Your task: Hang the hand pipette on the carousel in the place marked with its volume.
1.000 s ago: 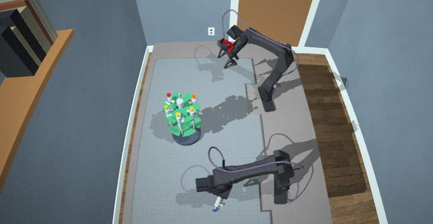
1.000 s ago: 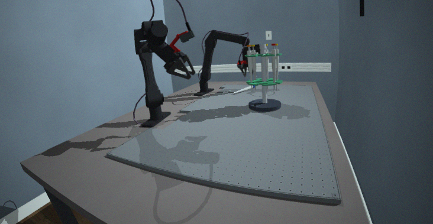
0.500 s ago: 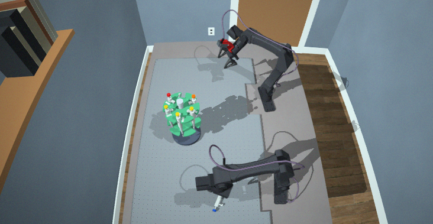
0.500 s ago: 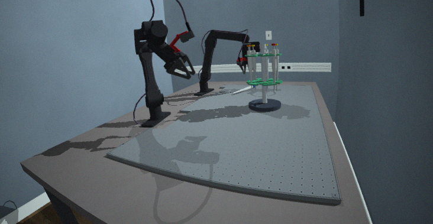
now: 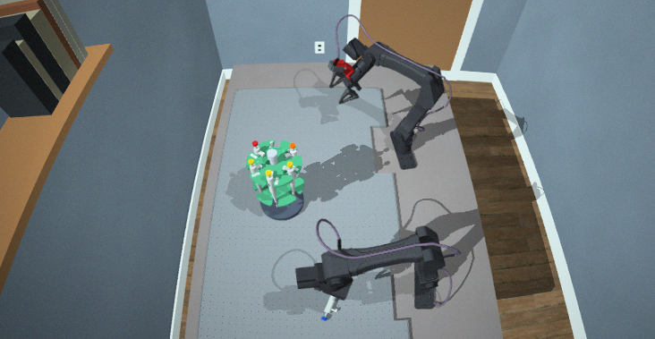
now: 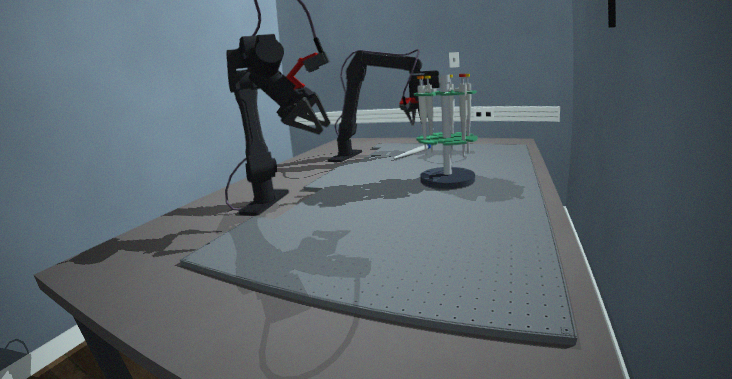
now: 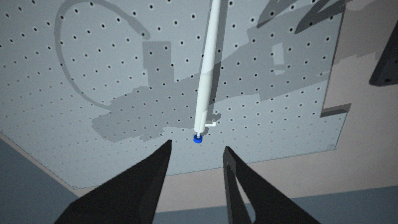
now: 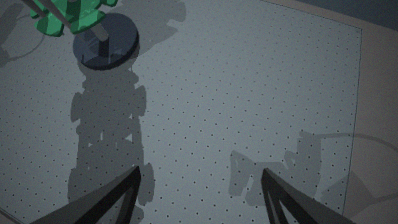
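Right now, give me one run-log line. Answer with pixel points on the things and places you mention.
blue-capped pipette [image 5: 330, 307] [image 6: 409, 152] [image 7: 204, 92]: on bench | left gripper [image 7: 199, 145]: open, empty | right gripper [image 5: 339, 93] [image 6: 325, 127] [image 8: 202, 170]: open, empty
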You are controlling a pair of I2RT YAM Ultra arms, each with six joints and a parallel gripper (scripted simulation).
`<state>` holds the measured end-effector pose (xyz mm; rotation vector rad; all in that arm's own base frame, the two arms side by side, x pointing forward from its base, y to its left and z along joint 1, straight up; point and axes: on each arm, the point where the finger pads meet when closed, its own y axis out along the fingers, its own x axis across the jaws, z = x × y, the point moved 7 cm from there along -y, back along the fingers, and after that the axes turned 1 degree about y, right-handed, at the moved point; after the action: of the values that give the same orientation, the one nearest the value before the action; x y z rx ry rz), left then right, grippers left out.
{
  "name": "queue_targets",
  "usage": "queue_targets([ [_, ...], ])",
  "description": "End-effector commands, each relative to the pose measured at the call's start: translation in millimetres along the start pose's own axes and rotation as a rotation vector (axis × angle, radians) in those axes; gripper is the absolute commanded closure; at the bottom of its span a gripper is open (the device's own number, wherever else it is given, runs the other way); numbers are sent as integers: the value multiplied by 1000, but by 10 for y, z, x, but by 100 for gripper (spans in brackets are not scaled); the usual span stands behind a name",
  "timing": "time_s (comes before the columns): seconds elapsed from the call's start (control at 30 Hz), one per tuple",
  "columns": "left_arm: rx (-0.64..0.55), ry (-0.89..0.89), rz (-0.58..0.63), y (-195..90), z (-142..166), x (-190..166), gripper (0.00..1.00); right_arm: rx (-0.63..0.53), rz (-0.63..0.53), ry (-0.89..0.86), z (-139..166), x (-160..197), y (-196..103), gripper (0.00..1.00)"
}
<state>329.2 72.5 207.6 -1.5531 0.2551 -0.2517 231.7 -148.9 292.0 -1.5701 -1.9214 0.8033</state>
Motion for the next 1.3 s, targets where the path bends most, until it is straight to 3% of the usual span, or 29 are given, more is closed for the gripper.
queue_targets([
  [0.0, 3, 5, -12, -110, -6, -19, 46, -37, 14, -22, -84, -32, -61, 0],
  [0.3, 3, 5, -12, -110, -6, -19, 46, -37, 14, -22, -84, -32, -61, 0],
  [0.33, -3, -43, -52, -282, 40, -84, 0, -37, 14, -22, -84, -32, -61, 0],
  [0.53, -76, -232, -132, -642, 213, -348, 0, -37, 14, -22, -84, -32, -61, 0],
  [0.93, -212, -536, -229, -1089, 491, -740, 0, -37, 14, -22, -84, -32, -61, 0],
  [1.27, -312, -803, -353, -1087, 548, -826, 0, -37, 14, -22, -84, -32, -61, 0],
])
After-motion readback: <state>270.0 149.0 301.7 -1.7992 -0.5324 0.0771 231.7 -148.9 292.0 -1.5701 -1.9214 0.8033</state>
